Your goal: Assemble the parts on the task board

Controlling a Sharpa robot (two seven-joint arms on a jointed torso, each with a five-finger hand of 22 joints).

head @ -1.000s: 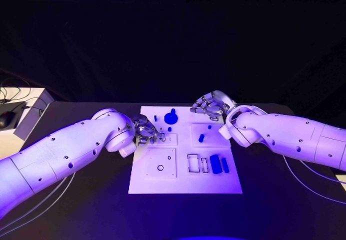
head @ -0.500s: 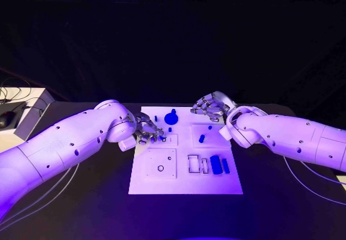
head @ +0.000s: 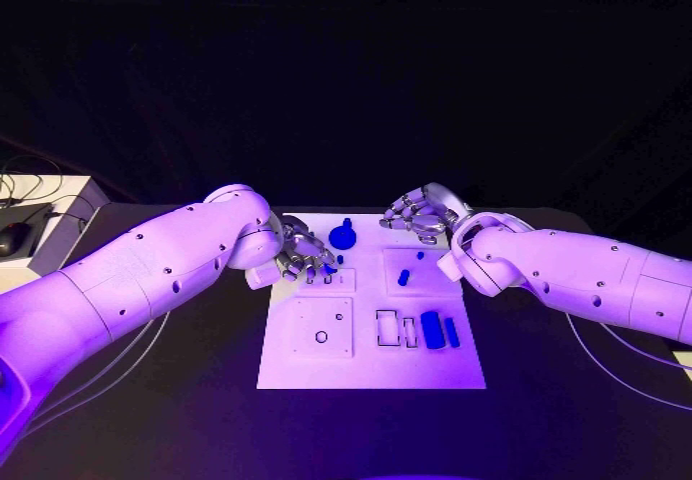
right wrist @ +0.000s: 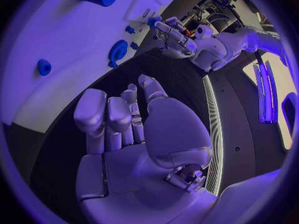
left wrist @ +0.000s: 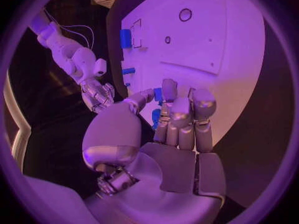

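A: Dark room all round, black desk (head: 519,420) below, white task board (head: 368,365) at centre frame. Starting at the left?

B: Yes. Left robot hand (head: 306,258), now over the upper-left part of the board. A second ago, already there, just slightly further left. Carried rightward and up-frame with the whole arm.

A: Grasping anything?

B: Cannot tell. Fingers (left wrist: 179,115) packed side by side and pointed down at the board, thumb close by, bits of blue just beyond the tips. Hard to say whether pinched or merely underneath.

A: Meaning for the task?

B: Probably a reach for one of the small blue pieces in that corner, or a placing there. Judged an early step, with most of the parts not yet assembled.

A: Middle of the frame?

B: Round blue part (head: 343,236) near the board's top edge, just right of that hand, same spot as before. Short blue peg (head: 405,275) in the square right of centre, also unmoved. Blue bars (head: 431,328) lower right on the board, lying side by side, untouched.

A: And on the right?

B: Right robot hand (head: 418,215) above the board's upper-right corner, no shift over the last second. Released, fingers loosely bent, palm empty. Seemingly waiting for the other side.
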